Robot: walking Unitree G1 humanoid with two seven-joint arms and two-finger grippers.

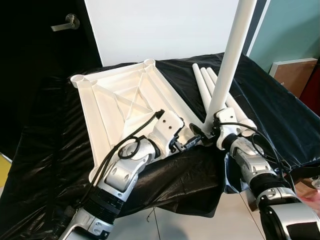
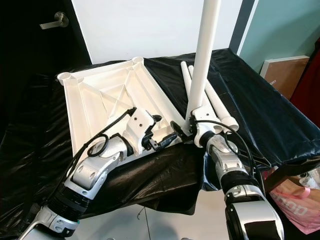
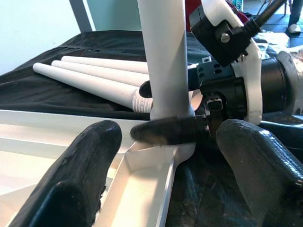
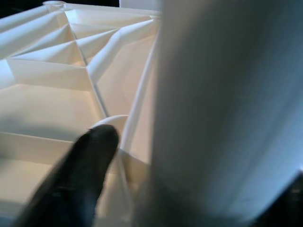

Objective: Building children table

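1. Standing nearly upright in the near right corner socket of the upturned white table top [image 1: 125, 97], the leg [image 1: 229, 65] is clamped low down by the right claw [image 1: 212, 136], one black finger [image 3: 165, 130] crossing its base. If that grip tilts the leg while turning it, the thread could likely cross and jam.
2. The left claw [image 1: 192, 140] hovers with its fingers [image 3: 85, 161] spread wide and empty, just beside the same corner. It holds nothing down, so the table top may swivel or slide on the loose black cloth [image 1: 60, 150] under a twisting force.
3. That corner lies close to the near edge of the covered tabletop; a push outward could nudge the table top off it.
4. Three spare legs [image 1: 207, 85] lie together just behind the socket, touching one another. A sweep of the right arm could roll them away across the cloth.
5. Letting go before the leg is seated would probably leave it to topple.
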